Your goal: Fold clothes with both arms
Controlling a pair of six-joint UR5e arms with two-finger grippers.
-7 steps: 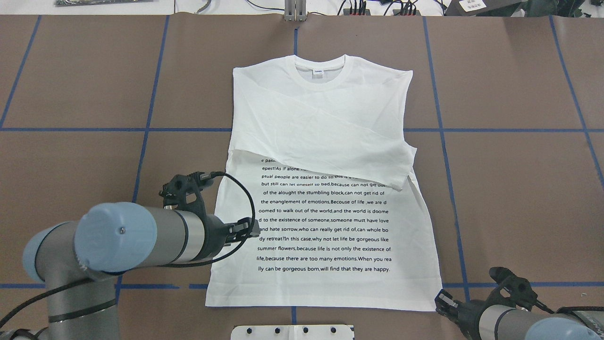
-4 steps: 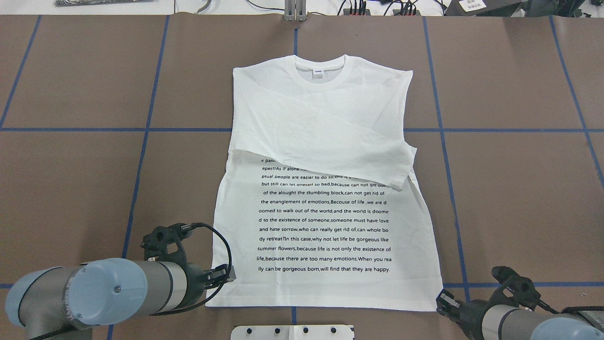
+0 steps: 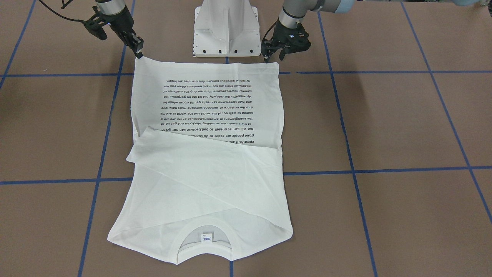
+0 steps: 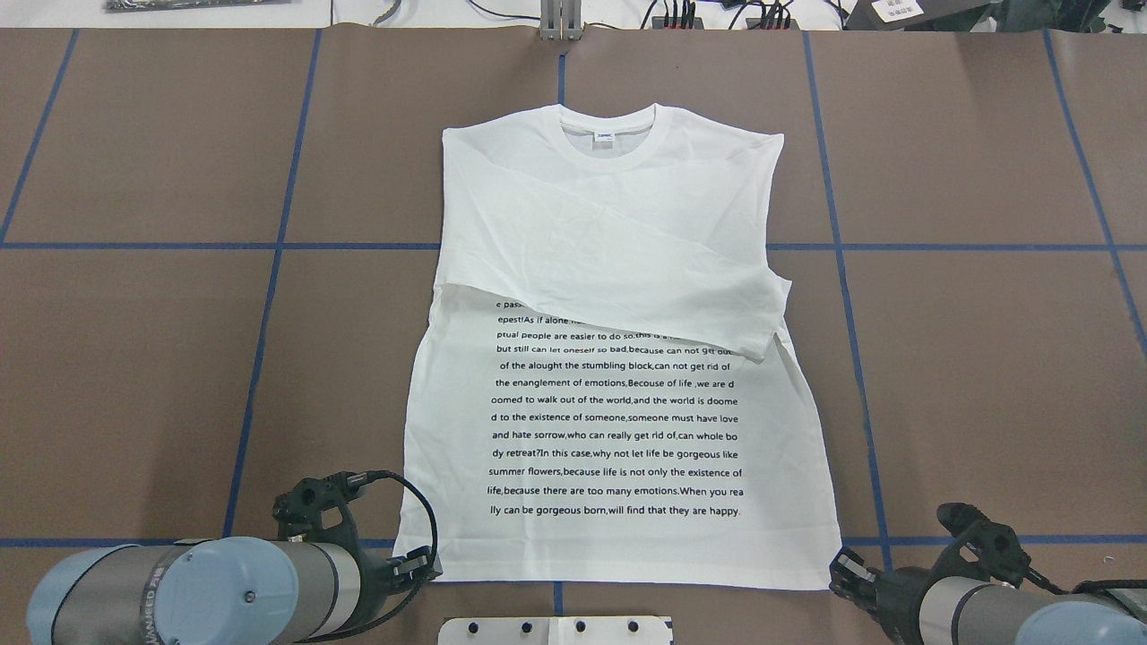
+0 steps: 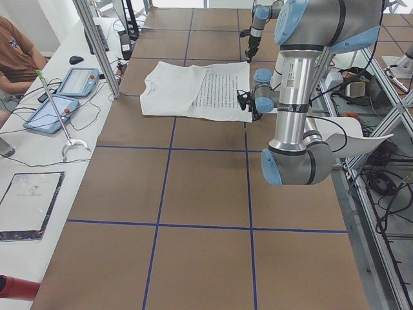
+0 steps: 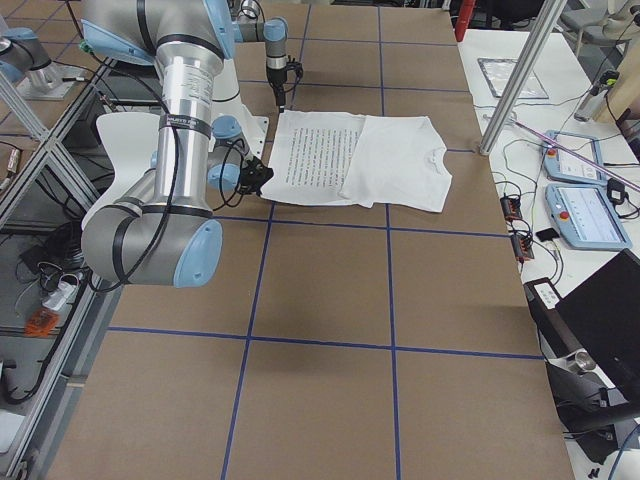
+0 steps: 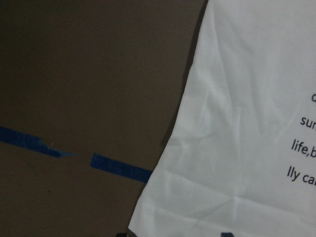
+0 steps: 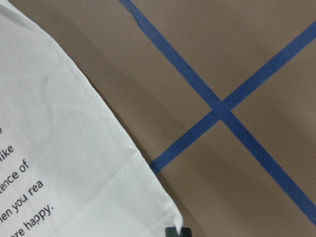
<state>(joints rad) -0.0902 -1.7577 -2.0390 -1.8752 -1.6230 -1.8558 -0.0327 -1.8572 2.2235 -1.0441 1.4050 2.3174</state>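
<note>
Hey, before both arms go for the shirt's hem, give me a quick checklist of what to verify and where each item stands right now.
1. T-shirt flat, print up: ok.
2. Sleeves folded across the chest: ok.
3. Left gripper at its end of the hem, jaws open: ok.
4. Right gripper at the hem's other end: ok.
5. Right gripper's jaws open: no, closed.
6. Collar uncovered as fold target: ok.
</note>
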